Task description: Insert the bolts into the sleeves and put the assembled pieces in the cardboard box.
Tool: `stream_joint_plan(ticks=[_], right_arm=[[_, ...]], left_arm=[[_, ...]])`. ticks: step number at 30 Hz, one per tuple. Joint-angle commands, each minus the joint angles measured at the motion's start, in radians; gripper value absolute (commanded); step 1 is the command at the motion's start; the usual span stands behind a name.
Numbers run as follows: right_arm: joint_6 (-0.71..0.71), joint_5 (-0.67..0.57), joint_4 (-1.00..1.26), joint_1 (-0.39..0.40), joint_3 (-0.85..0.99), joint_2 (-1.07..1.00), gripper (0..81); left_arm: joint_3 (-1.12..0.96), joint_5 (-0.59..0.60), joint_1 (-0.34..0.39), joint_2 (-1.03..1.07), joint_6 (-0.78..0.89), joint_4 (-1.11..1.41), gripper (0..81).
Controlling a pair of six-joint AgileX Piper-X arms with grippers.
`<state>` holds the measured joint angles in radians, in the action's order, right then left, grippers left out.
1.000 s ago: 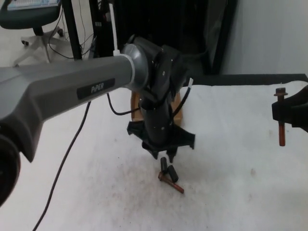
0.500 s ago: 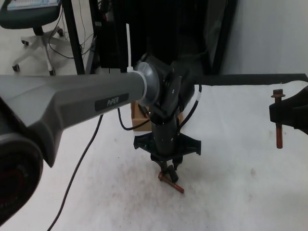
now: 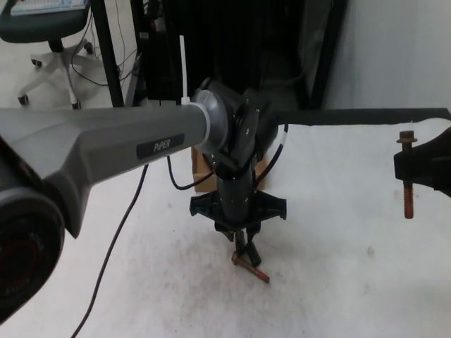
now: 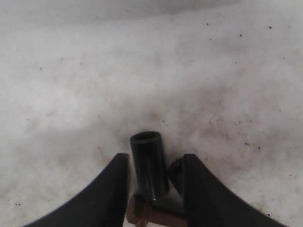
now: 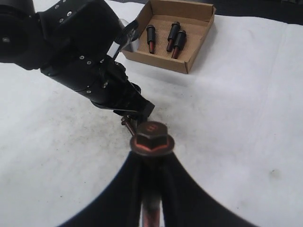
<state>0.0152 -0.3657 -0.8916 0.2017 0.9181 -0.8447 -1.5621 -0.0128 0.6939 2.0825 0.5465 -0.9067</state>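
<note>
My left gripper is down at the bench, open, its fingers standing on either side of an upright-lying black sleeve. A second sleeve lies close by the other finger. A copper bolt lies on the cloth just under them, its end showing as bolt. At the far right my right gripper holds another copper bolt upright in the air, hex head on top. The cardboard box holds three assembled pieces.
The white cloth covers the bench, stained dark around the sleeves. The cardboard box sits just behind the left wrist, mostly hidden by it. A black cable trails across the cloth on the left. Office chair and rack stand behind the bench.
The left gripper came down from above the sleeves to the bench and now straddles one sleeve. The right gripper with its bolt has hardly moved.
</note>
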Motion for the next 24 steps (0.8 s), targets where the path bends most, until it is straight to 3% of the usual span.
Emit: stream_joint_plan(ticks=[1, 19, 24], right_arm=[[0.003, -0.016, -0.002, -0.002, 0.005, 0.009, 0.8], [0.006, -0.016, -0.002, -0.002, 0.005, 0.009, 0.8], [0.008, -0.016, -0.002, -0.002, 0.005, 0.009, 0.8]], left_arm=[[-0.006, -0.020, -0.003, -0.004, 0.007, 0.004, 34.4], [-0.006, 0.044, -0.004, 0.048, 0.059, 0.022, 33.8], [-0.006, 0.068, -0.003, 0.048, 0.059, -0.019, 22.9]])
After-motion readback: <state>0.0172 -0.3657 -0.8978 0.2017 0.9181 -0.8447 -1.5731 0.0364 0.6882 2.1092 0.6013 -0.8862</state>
